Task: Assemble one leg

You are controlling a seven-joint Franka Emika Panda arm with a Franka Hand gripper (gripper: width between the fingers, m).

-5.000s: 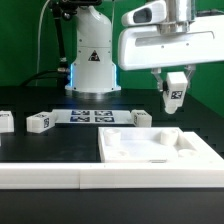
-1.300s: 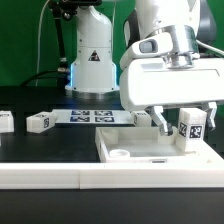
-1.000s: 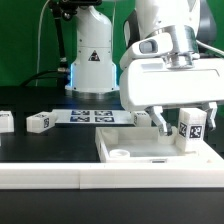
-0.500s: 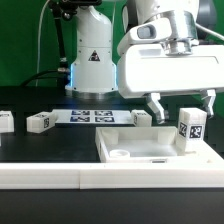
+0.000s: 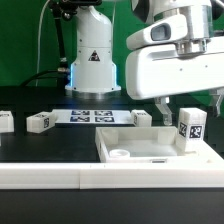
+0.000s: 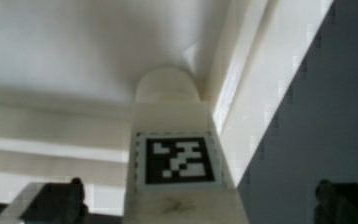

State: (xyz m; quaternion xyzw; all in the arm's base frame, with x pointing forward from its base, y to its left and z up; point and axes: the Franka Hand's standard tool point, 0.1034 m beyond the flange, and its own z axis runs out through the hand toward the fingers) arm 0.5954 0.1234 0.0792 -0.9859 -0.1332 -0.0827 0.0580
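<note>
A white leg [image 5: 191, 128] with a black-and-white tag stands upright in the corner of the white tray-like tabletop [image 5: 122, 133], at the exterior view's right. My gripper [image 5: 191, 103] is open and hangs just above the leg, a finger on either side, not touching it. In the wrist view the leg [image 6: 179, 150] fills the middle, tag facing the camera. The dark fingertips [image 6: 51, 200] stand well apart on both sides of it. The tabletop's white inner wall [image 6: 69, 60] lies behind.
Three more white legs lie on the black table: one [image 5: 4, 120] at the far left, one [image 5: 40, 123] beside it, one [image 5: 142, 117] behind the tabletop. The marker board [image 5: 92, 116] lies before the robot base [image 5: 92, 60]. A white rail [image 5: 50, 176] runs along the front.
The gripper carried the leg down onto the tabletop's right corner, opened and let go of it, then rose. The leg stays standing there.
</note>
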